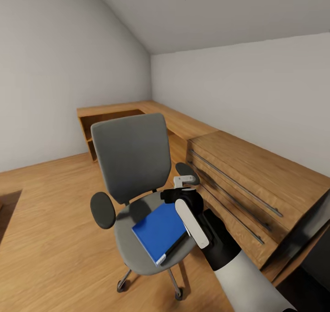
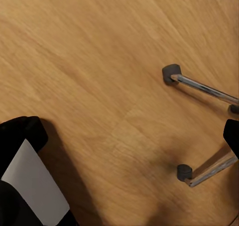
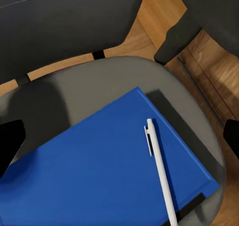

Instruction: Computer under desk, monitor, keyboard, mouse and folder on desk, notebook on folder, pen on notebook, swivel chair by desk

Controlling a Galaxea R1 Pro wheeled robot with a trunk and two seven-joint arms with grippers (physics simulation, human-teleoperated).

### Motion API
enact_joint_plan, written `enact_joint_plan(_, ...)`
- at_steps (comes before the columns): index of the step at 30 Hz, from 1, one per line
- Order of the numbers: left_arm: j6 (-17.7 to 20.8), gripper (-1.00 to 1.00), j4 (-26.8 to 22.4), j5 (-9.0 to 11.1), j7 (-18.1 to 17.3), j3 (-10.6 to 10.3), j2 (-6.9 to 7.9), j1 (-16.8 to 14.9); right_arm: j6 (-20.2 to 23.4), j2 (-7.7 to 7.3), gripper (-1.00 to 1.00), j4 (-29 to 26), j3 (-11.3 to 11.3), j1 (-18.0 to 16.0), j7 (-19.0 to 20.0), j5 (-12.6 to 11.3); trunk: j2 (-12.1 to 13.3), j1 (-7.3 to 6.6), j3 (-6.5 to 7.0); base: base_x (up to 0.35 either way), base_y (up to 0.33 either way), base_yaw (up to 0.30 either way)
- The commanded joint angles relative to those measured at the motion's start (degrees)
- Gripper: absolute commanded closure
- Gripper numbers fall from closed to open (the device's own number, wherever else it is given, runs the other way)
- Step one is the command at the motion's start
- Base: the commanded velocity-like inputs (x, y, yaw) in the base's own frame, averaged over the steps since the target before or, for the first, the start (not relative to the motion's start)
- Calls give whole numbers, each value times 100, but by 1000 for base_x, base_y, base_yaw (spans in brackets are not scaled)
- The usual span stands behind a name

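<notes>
**A:** How are your right fingers sitting?

**B:** You're holding the right gripper over the swivel chair, just above the seat. In the right wrist view one dark fingertip is showing at each edge of the frame, so you're keeping the jaws spread wide with nothing between them.

**A:** And what is lying under them?

**B:** The folder is lying flat on the grey seat, and the pen is resting on top of it, running across its width near one short edge. A thin black edge is peeking out beneath the folder's corner; I cannot tell what it is.

**A:** Your left side?

**B:** The left wrist view is looking down at the wood floor and two chrome chair legs with casters. I cannot tell how those fingers are set.

**A:** Around the chair?

**B:** A low light-wood dresser is standing just beside the chair, along the wall.
</notes>
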Motion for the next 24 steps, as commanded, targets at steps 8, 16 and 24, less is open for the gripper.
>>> enact_joint_plan(8, 3, -100, -4, 54, 44, 10, 16, -5, 13, 3, -100, 8, 3, -6, -64, -57, -325, 176, -72, 0, 0, -47)
enact_joint_plan(16, 3, -100, -3, 62, 44, 8, 18, -2, 9, 19, -100, 131, -2, -11, -76, -59, -645, 352, -140, 0, 0, -62)
enact_joint_plan(24, 3, -100, -3, 67, 40, 2, 18, -4, -9, 23, -100, 494, -17, -69, -181, -68, -966, 528, -208, 0, 0, -61)
